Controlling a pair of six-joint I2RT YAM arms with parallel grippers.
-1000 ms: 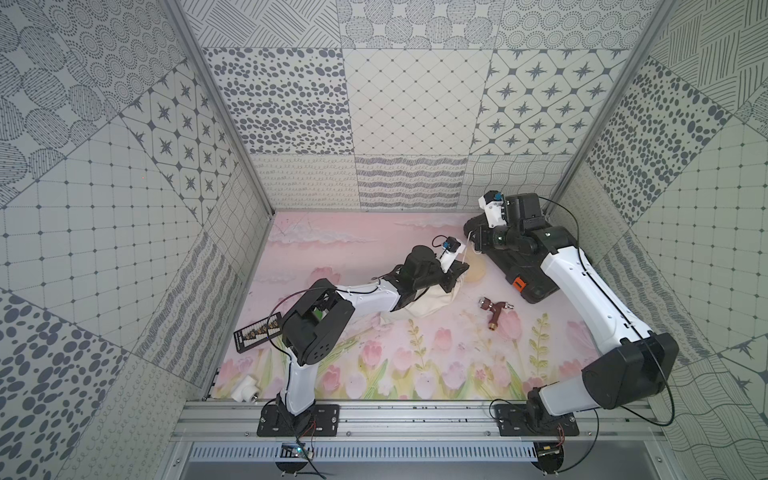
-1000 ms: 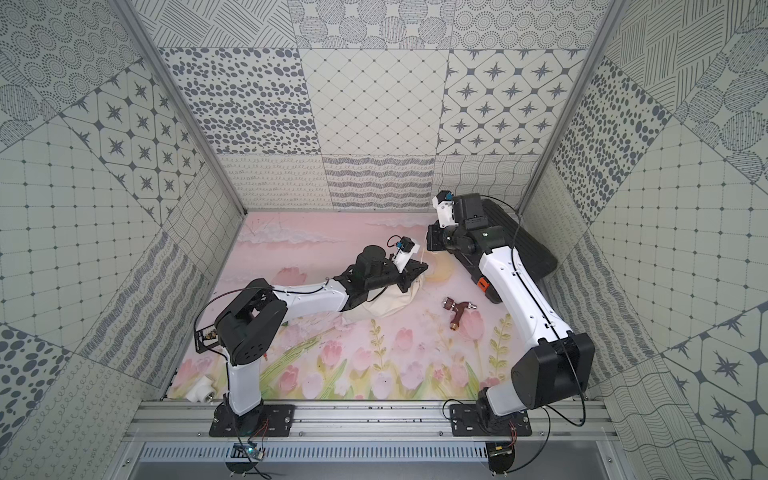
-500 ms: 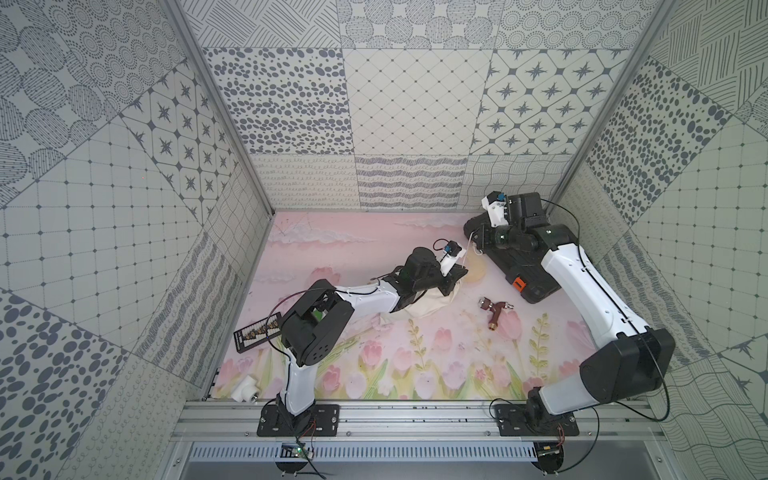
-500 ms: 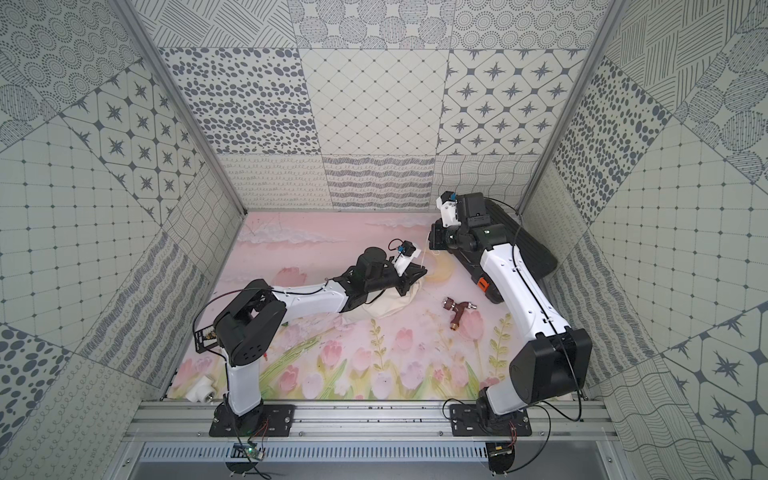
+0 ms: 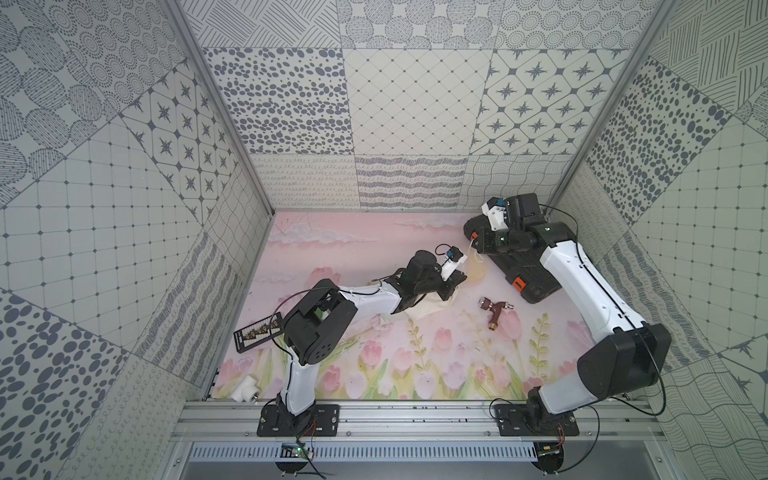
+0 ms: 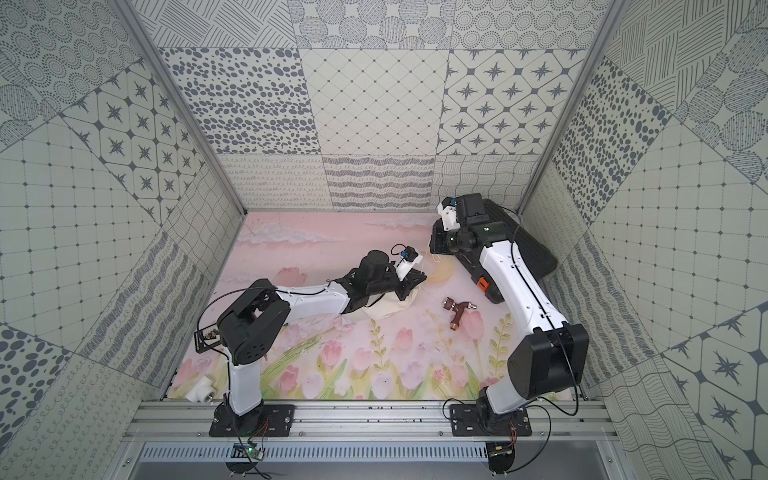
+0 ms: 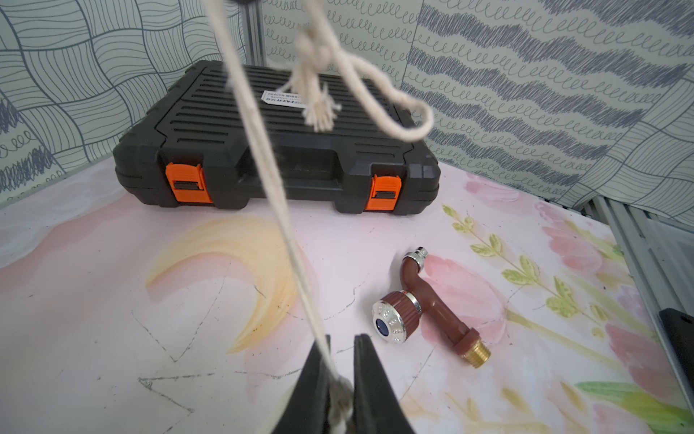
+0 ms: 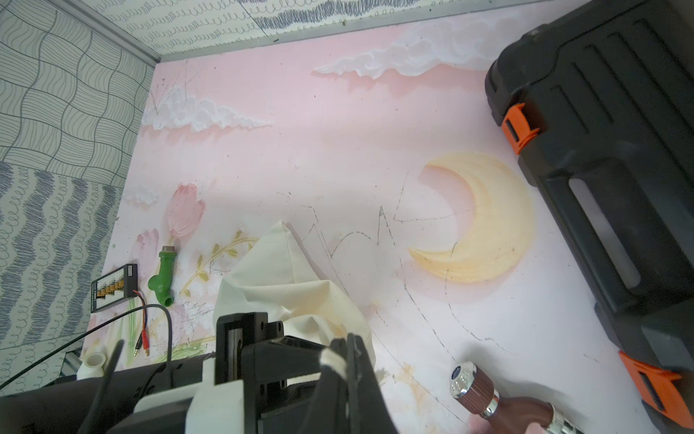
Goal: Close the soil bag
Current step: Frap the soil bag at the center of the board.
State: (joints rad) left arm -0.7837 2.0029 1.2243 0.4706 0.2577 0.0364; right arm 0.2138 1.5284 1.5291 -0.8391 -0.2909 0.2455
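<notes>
I have the left pincer [image 7: 342,338] nipped low on the gathered neck of the soil bag [image 5: 428,305]. The bag's cream body lies under and behind that wrist. The jaws stand only narrowly apart, and the cord [image 7: 263,158] runs out between them. The right pincer [image 8: 347,338] is clenched on that cord further along, by its knot [image 7: 311,49]. It sits up and away from the left one, near the black case [image 7: 278,150]. The line between them looks taut, so I judge the cinching is under way, but the mouth itself is hidden from me and I cannot say it is closed. To finish well I would draw the right pincer slowly, straight along the cord and away from the left. The left should pin the neck without biting the cord so hard that it cannot slide. If the bag lifts or drags, I would ease off. The brown tap [image 7: 424,312] beside the left pincer lies clear of the pull.
</notes>
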